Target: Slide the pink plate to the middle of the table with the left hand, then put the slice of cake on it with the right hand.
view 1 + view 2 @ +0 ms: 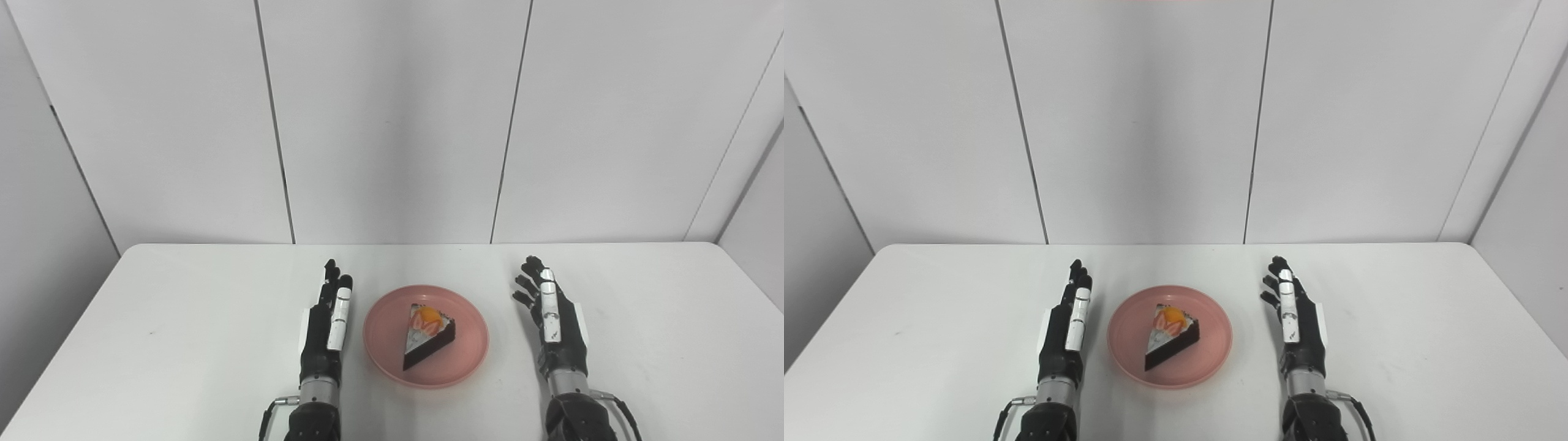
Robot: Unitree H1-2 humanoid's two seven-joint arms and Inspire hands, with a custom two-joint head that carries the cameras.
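Nearest the camera: both forearms coming in from the near edge, resting over the white tabletop (184, 318). Tabletop is the biggest thing here, plain wall panels behind it at the far side.

Pink plate (383, 343) sits about mid-table, between the two hands. Only container in view. It holds one slice of cake (427, 338): dark wedge, white top, orange and red fruit at the far end, point toward the near edge. Slice lies flat, inside the rim, slightly right of plate center.

Left hand (326, 334): fingers straight and together, pointing far, holding nothing, just beside the plate's left rim. Can't tell if it touches the rim.

Right hand (554, 318): fingers apart and slightly curled, holding nothing, clearly apart from the plate on its right.

Judgement: both steps look done, plate centered and cake on it. What's left is getting the hands clear.

Risks from here:
- Left hand sits so close to the rim that a sideways drift on retract could nudge the plate off center.
- A bumped plate could shift the slice or tip it; the wedge is narrow at the near point.
- Right hand has more margin; only an inward sweep would clip the rim.

Straight pullback toward the near edge looks safest.
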